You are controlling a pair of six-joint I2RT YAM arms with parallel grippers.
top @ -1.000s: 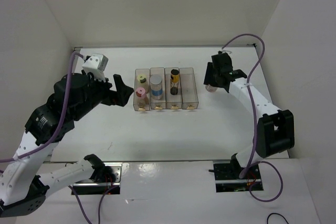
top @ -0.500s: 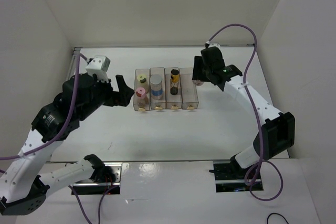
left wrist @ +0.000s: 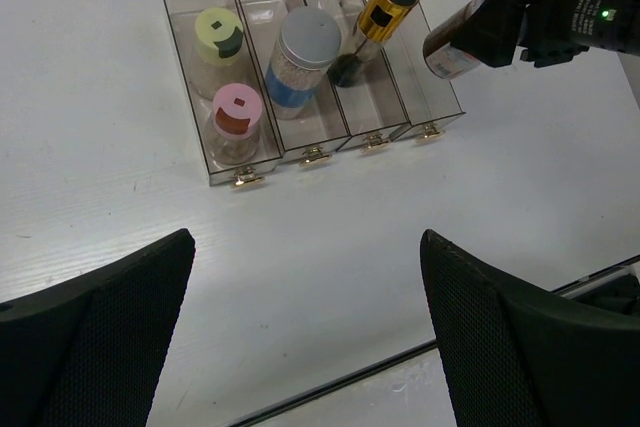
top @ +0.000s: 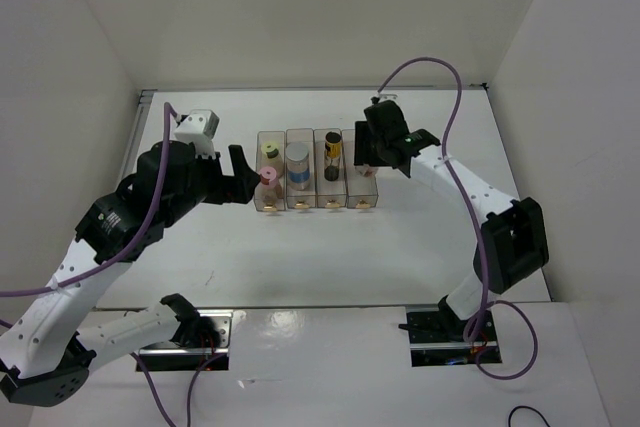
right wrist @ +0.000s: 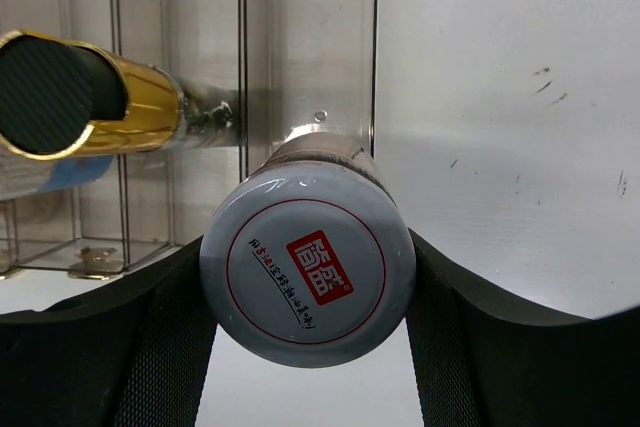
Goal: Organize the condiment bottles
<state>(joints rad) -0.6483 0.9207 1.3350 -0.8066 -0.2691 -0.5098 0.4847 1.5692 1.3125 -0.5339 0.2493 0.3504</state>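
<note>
Four bottles stand in the clear bins: cream with yellow-green cap (left wrist: pixel 218 35) and pink-capped (left wrist: pixel 238 112) share the leftmost bin, the wide blue-label bottle (left wrist: pixel 305 47) is in the second, and the dark gold-capped one (left wrist: pixel 375 12) leans in the third. My right gripper (top: pixel 372 154) is shut on the white bottle with the purplish lid (right wrist: pixel 308 277), holding it tilted above the right side of the empty rightmost bin (left wrist: pixel 408 62). That bottle also shows in the left wrist view (left wrist: pixel 452 47). My left gripper (left wrist: pixel 310 347) is open and empty, to the left of the bins.
The four bins (top: pixel 360 192) sit side by side at mid-table, gold handles facing me. White walls enclose the table on the left, back and right. The table's front edge (left wrist: pixel 400 362) lies much nearer me than my left fingers.
My right arm has carried the white bottle leftward, from right of the bins to over the rightmost bin. My left arm has lowered slightly, its jaws still open.
</note>
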